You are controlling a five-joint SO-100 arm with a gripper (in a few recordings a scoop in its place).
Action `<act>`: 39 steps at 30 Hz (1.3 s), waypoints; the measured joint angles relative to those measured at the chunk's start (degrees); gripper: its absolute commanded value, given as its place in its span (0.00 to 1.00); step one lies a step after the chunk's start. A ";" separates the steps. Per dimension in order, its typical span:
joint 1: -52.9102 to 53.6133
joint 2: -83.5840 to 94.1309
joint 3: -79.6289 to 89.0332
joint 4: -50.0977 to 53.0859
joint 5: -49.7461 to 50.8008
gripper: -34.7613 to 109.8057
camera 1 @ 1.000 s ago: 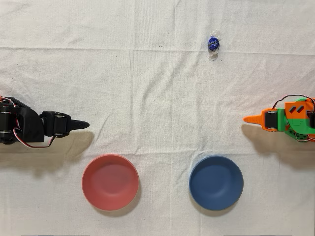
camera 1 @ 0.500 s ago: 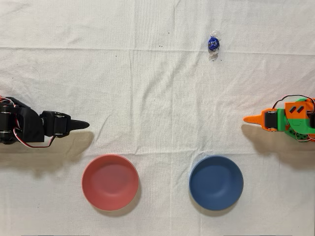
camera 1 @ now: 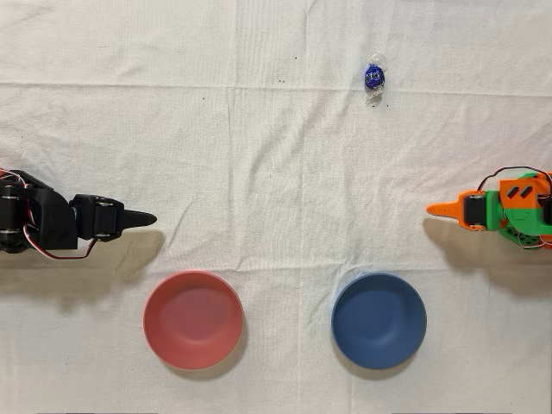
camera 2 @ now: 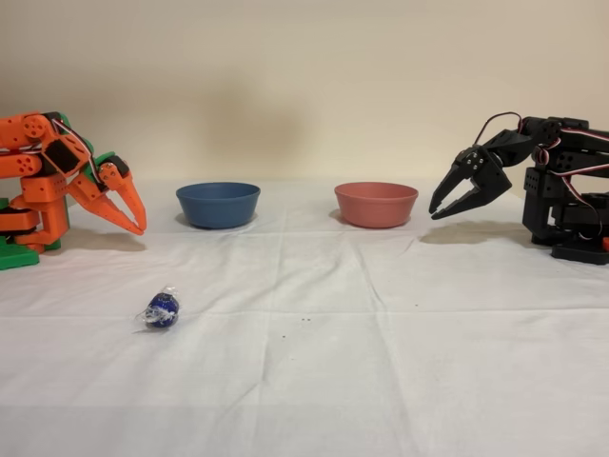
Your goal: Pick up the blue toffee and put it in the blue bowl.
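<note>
Hanging parked with jaws pressed nearly together and holding nothing, well apart from the blue toffee on the tabletop. Reaching not yet begun; next calls for spreading, descending onto it, then carrying to the blue bowl.

Overhead downward; side camera (table-level)
</note>
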 measured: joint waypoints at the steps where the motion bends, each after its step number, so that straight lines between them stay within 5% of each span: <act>1: 0.00 0.00 0.00 0.00 0.00 0.24; 23: 3.69 -3.78 -1.14 1.23 -5.36 0.24; 39: 7.03 -35.07 -33.57 9.58 1.76 0.24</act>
